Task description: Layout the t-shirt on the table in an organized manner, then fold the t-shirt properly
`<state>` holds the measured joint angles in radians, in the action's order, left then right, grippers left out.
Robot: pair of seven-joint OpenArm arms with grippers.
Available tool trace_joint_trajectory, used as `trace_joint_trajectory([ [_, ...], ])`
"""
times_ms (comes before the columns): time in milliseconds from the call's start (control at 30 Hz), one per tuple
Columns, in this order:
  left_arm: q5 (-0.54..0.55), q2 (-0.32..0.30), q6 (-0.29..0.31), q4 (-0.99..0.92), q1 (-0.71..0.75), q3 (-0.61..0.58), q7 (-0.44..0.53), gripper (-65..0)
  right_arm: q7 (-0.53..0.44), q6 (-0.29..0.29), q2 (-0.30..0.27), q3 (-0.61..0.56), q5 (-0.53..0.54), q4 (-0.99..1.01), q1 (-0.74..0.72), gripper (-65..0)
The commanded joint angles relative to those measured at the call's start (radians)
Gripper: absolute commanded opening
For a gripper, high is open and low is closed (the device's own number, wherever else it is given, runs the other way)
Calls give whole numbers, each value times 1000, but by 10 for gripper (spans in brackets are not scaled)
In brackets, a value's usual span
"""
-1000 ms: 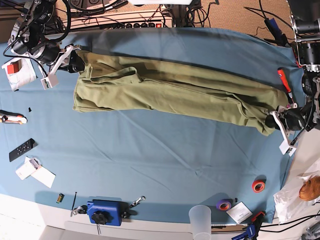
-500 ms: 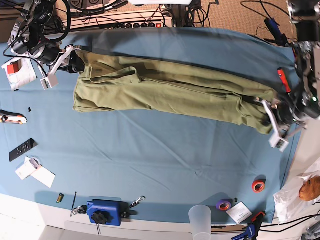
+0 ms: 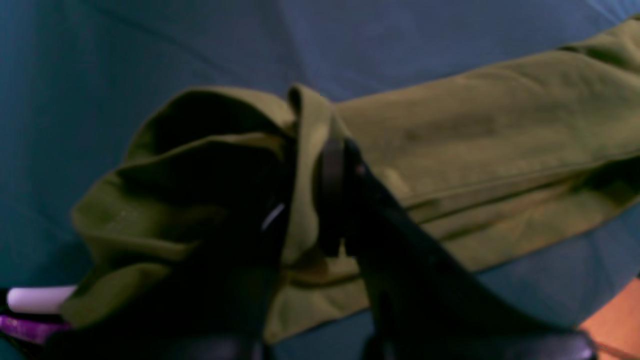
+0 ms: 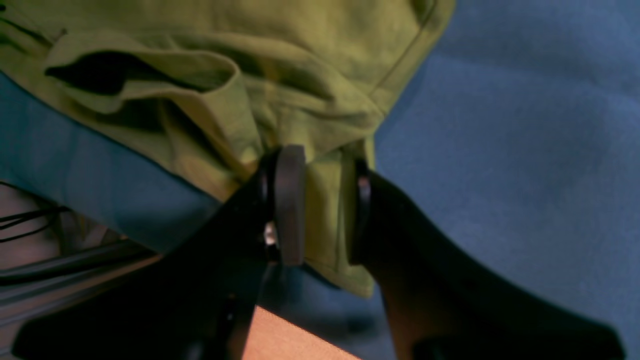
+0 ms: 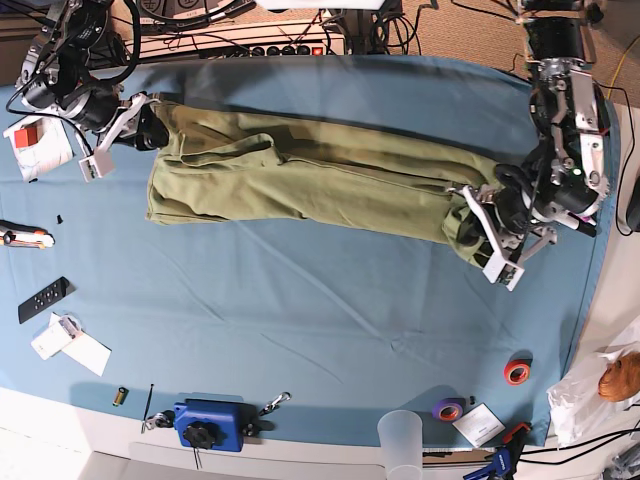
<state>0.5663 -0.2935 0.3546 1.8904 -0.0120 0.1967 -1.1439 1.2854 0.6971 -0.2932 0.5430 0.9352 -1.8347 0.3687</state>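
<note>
In your left wrist view, the left tool (image 3: pixel 305 200) is pinching a bunched fold of the shirt (image 3: pixel 450 165). The cloth rises between its 2 dark fingers (image 3: pixel 332 195), which stand close together. The rest of the shirt runs away to the upper right over the blue worktop (image 3: pixel 150 45).

In your right wrist view, the right tool (image 4: pixel 320 205) is part open over an edge of the shirt (image 4: pixel 280 65). A strip of olive cloth shows through the gap between its fingers (image 4: pixel 290 200), and the rest of the shirt spreads above them. The worktop (image 4: pixel 525 125) shows on the right.

In your base view, the shirt (image 5: pixel 320 180) lies as a long band across the far half of the worktop (image 5: pixel 300 320). The right tool (image 5: pixel 150 122) is open over its left end; the left tool (image 5: pixel 490 222) holds its right end, where the cloth is crumpled.
</note>
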Motion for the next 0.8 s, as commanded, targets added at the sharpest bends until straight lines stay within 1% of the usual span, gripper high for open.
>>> trace_joint_trajectory([
  [0,11,4,-3,19,-16,2,19,-650,-23,1,-14,8,17,-16,-4,-512],
  [67,12,26,-26,19,-15,2,18,-650,-22,1,-14,8,17,-16,-6,-512],
  [233,13,56,-22,20,-8,-7,18,-650,-22,1,-14,8,17,-16,-6,-512],
  [333,5,56,-22,20,1,-65,14,-650,-23,1,-14,8,18,-16,-6,-512],
  [433,-60,56,-29,20,0,-158,16,-650,-23,1,-14,8,17,-16,-6,-512],
  [600,-201,67,-113,21,-2,-303,45,-650,-23,1,-14,8,17,-16,-6,-512],
  [700,-278,68,-153,21,-11,-369,65,-650,-23,1,-14,8,17,-16,-6,-512],
  [767,-323,82,-182,21,-16,-400,68,-650,-24,1,-14,8,18,-16,-6,-512],
])
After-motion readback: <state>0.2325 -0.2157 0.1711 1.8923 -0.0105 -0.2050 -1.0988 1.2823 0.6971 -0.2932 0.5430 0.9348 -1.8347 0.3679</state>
